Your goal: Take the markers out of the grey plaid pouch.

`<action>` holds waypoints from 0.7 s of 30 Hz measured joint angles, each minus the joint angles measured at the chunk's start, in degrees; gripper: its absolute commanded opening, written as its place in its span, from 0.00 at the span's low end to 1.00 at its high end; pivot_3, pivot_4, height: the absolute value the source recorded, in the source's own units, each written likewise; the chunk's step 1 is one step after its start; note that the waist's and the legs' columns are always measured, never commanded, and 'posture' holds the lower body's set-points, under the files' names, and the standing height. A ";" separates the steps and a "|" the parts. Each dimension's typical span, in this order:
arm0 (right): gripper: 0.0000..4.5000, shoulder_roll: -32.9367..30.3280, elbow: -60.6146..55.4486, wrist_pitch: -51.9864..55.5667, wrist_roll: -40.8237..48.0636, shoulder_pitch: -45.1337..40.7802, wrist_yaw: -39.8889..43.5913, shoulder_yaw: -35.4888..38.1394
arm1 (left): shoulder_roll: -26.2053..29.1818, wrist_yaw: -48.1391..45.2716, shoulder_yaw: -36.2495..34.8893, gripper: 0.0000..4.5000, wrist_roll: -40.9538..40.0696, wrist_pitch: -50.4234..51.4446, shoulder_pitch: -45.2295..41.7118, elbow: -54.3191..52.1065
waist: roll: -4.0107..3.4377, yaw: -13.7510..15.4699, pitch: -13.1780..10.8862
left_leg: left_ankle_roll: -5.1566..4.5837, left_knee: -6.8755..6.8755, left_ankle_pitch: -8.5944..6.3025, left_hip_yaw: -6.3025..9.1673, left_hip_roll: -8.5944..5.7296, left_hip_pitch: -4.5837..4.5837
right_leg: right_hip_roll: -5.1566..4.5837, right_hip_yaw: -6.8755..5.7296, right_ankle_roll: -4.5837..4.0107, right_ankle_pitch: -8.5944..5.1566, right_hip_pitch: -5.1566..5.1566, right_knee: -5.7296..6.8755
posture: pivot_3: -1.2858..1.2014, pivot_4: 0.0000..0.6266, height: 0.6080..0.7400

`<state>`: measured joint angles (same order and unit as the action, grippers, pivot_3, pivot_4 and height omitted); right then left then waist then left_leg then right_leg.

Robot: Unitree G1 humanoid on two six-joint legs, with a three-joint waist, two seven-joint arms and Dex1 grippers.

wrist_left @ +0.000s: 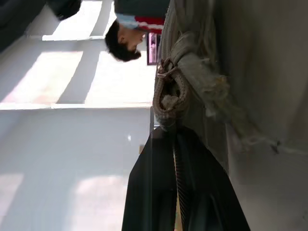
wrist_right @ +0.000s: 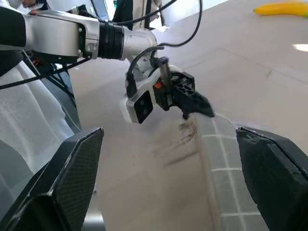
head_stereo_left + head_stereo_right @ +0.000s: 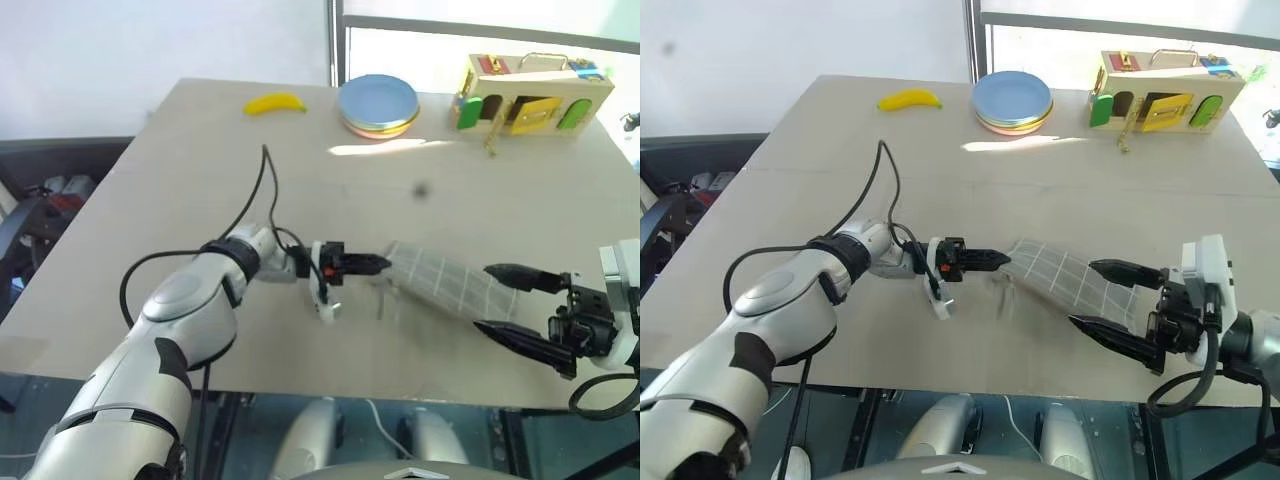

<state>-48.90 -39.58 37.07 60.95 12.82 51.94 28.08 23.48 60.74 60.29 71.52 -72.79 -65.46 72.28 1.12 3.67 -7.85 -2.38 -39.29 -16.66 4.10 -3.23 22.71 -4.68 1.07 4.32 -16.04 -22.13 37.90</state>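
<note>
The grey plaid pouch (image 3: 440, 282) is held up off the tan table (image 3: 200, 180) at its left end, running from the centre toward the right. At its left end my left gripper (image 3: 380, 264) points along the table and is shut on the bunched fabric and zip pull (image 1: 168, 94). My right gripper (image 3: 482, 298) is open, one finger on each side of the pouch's right end without pinching it. In the right wrist view the pouch (image 2: 226, 183) stretches away between my own wide fingers (image 2: 72, 173) toward the left gripper (image 2: 192, 103). The markers are hidden.
A yellow banana (image 3: 275, 102), a stack of round plates (image 3: 378, 105) and a wooden toy box (image 3: 530, 95) stand along the far edge. A black cable (image 3: 262, 190) loops over the left arm. A person (image 1: 127, 41) is beyond the table.
</note>
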 measured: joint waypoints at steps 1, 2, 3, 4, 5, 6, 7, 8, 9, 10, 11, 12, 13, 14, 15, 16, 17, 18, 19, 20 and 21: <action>1.00 0.00 0.29 -0.01 -0.07 -0.39 0.08 -0.08 | -1.70 -6.71 -4.20 0.01 -4.82 -5.26 0.38 5.01 | 0.01 -0.02 -0.01 | 0.00 -0.01 0.00 0.00 -0.03 0.09 | -0.01 -0.01 0.00 0.00 -0.08 0.00 | 0.52 0.24 1.00; 1.00 0.00 0.55 -0.01 -0.22 -0.74 0.20 -0.20 | -3.84 -13.12 -8.73 0.01 -8.75 -10.07 0.48 10.95 | 0.03 -0.05 -0.03 | 0.00 0.00 0.00 0.00 -0.04 0.11 | -0.01 -0.02 0.00 0.00 -0.09 -0.01 | 0.52 0.24 1.00; 1.00 -0.07 0.84 -0.02 -0.41 -1.08 0.27 -0.34 | -5.39 -18.28 -13.28 0.01 -11.18 -13.13 0.43 16.03 | 0.07 -0.17 -0.05 | 0.00 0.01 0.00 0.00 -0.06 0.11 | 0.00 -0.04 0.00 0.00 -0.09 -0.02 | 0.52 0.24 1.00; 1.00 -0.09 1.22 -0.07 -0.87 -1.70 0.28 -0.71 | -7.08 -24.60 -19.69 0.01 -13.45 -15.74 0.18 21.95 | 0.11 -0.36 -0.07 | 0.00 0.00 0.00 -0.01 -0.14 0.11 | 0.01 -0.05 0.00 0.00 -0.10 -0.02 | 0.52 0.24 1.00; 1.00 -0.09 1.54 -0.29 -1.81 -2.84 0.16 -1.46 | -8.63 -32.50 -28.57 0.01 -15.33 -17.60 -0.93 29.42 | 0.17 -0.79 -0.11 | 0.00 0.00 0.01 -0.01 -0.23 0.12 | 0.02 -0.10 0.00 0.00 -0.10 -0.01 | 0.52 0.24 1.00; 1.00 -0.07 1.80 -0.79 -2.68 -4.08 -0.10 -2.50 | -9.12 -40.20 -36.89 0.01 -16.66 -18.16 -2.78 36.22 | 0.23 -1.24 -0.15 | -0.01 -0.01 0.01 0.01 -0.25 0.12 | 0.04 -0.15 0.01 0.00 -0.08 0.00 | 0.52 0.24 1.00; 1.00 -0.03 1.92 -1.03 -3.02 -4.73 -0.27 -2.94 | -9.06 -44.55 -41.59 0.01 -17.29 -18.19 -4.02 39.23 | 0.26 -1.49 -0.16 | -0.01 -0.01 0.01 0.02 -0.26 0.11 | 0.04 -0.15 0.01 0.00 -0.07 0.01 | 0.52 0.24 1.00; 1.00 0.22 2.24 -1.12 -3.49 -6.37 -0.92 -3.74 | -8.53 -53.67 -51.61 0.01 -19.16 -17.33 -5.83 44.07 | 0.26 -1.83 -0.16 | -0.02 -0.02 0.01 0.02 -0.26 0.09 | 0.04 -0.19 0.02 -0.01 -0.05 0.04 | 0.52 0.24 1.00; 1.00 0.28 2.28 -1.15 -3.55 -6.61 -1.00 -3.80 | -8.47 -54.80 -52.74 0.01 -19.53 -17.18 -5.98 44.50 | 0.26 -1.95 -0.16 | -0.02 -0.02 0.01 0.02 -0.26 0.09 | 0.04 -0.19 0.02 -0.01 -0.05 0.06 | 0.52 0.24 1.00; 1.00 0.51 2.64 -1.23 -3.88 -8.26 -1.48 -4.64 | -7.66 -63.99 -62.43 0.01 -21.72 -14.50 -6.24 46.24 | 0.24 -2.34 -0.15 | -0.02 -0.02 0.02 0.03 -0.26 0.08 | 0.03 -0.26 0.02 -0.01 -0.03 0.06 | 0.52 0.24 1.00; 1.00 0.97 3.00 -1.46 -4.22 -10.60 -2.32 -5.50 | -7.12 -76.56 -76.19 0.01 -26.61 -8.26 -6.26 46.72 | 0.23 -3.04 -0.17 | -0.04 -0.07 0.03 0.05 -0.26 0.10 | 0.02 -0.37 0.02 -0.01 -0.05 0.10 | 0.52 0.24 1.00; 1.00 0.96 3.08 -1.57 -4.35 -11.11 -2.50 -5.63 | -7.10 -80.15 -79.39 0.01 -28.04 -6.53 -6.39 46.71 | 0.23 -3.19 -0.16 | -0.04 -0.08 0.03 0.08 -0.26 0.08 | 0.01 -0.42 0.02 -0.01 -0.04 0.11 | 0.52 0.24 1.00; 1.00 0.97 3.26 -1.62 -4.59 -11.61 -2.60 -5.88 | -6.83 -83.69 -82.63 0.01 -29.10 -4.80 -6.39 46.76 | 0.22 -3.34 -0.16 | -0.04 -0.08 0.03 0.08 -0.26 0.05 | 0.01 -0.47 0.02 -0.01 -0.02 0.12 | 0.52 0.24 1.00; 1.00 0.99 3.72 -1.94 -5.78 -12.82 -2.89 -6.84 | -6.11 -89.94 -87.91 0.01 -31.07 -1.43 -6.39 46.79 | 0.22 -3.69 -0.16 | -0.04 -0.08 0.03 0.10 -0.26 0.06 | 0.00 -0.49 0.02 -0.01 -0.03 0.13 | 0.52 0.24 1.00; 1.00 1.00 4.32 -2.49 -7.49 -14.22 -3.25 -8.16 | -5.19 -95.12 -92.25 0.01 -32.76 1.48 -6.51 46.79 | 0.22 -4.21 -0.16 | -0.04 -0.08 0.03 0.11 -0.25 0.07 | 0.00 -0.50 0.02 -0.01 -0.05 0.15 | 0.52 0.24 1.00; 1.00 1.00 5.03 -3.32 -9.83 -15.48 -3.69 -9.65 | -4.19 -99.51 -95.55 0.01 -34.08 3.76 -6.93 46.78 | 0.22 -4.58 -0.16 | -0.04 -0.08 0.03 0.12 -0.25 0.06 | 0.00 -0.51 0.02 -0.01 -0.06 0.17 | 0.52 0.24 1.00; 1.00 1.01 5.52 -4.03 -11.64 -16.30 -3.88 -10.67 | -3.62 -102.15 -97.27 0.01 -34.80 4.97 -7.47 46.78 | 0.22 -4.76 -0.16 | -0.04 -0.08 0.03 0.12 -0.24 0.06 | 0.00 -0.52 0.03 -0.01 -0.08 0.18 | 0.52 0.24 1.00; 1.00 1.03 6.62 -5.10 -14.44 -17.96 -4.12 -12.58 | -2.83 -105.37 -99.41 0.01 -35.40 6.20 -8.19 46.77 | 0.22 -5.01 -0.16 | -0.04 -0.08 0.03 0.12 -0.23 0.05 | 0.00 -0.53 0.03 -0.01 -0.08 0.20 | 0.52 0.24 1.00; 1.00 1.08 7.14 -5.69 -15.93 -18.87 -4.35 -13.54 | -2.53 -107.02 -100.50 0.01 -35.63 6.67 -8.64 46.77 | 0.20 -5.10 -0.16 | -0.04 -0.07 0.03 0.12 -0.23 0.06 | -0.01 -0.53 0.03 -0.01 -0.09 0.20 | 0.52 0.24 1.00; 1.00 1.35 7.70 -6.25 -18.08 -20.50 -4.87 -15.04 | -1.93 -109.30 -101.85 0.01 -35.77 7.42 -8.92 46.75 | 0.19 -5.21 -0.15 | -0.04 -0.08 0.03 0.12 -0.23 0.05 | -0.01 -0.54 0.03 -0.01 -0.09 0.21 | 0.52 0.24 1.00; 1.00 1.72 8.31 -6.56 -19.59 -22.07 -5.36 -16.17 | -1.43 -111.58 -103.09 0.01 -35.82 8.49 -8.96 46.76 | 0.19 -5.39 -0.15 | -0.04 -0.07 0.03 0.12 -0.23 0.05 | -0.02 -0.55 0.03 -0.01 -0.09 0.21 | 0.52 0.24 1.00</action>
<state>-47.18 -31.27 30.50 41.36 -9.24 46.58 11.91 22.05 -50.84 -42.80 35.71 -64.30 -74.42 119.04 1.31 -1.72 -8.00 -2.42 -39.36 -16.63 4.21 -3.46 22.75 -4.70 0.52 4.34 -16.05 -22.22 38.12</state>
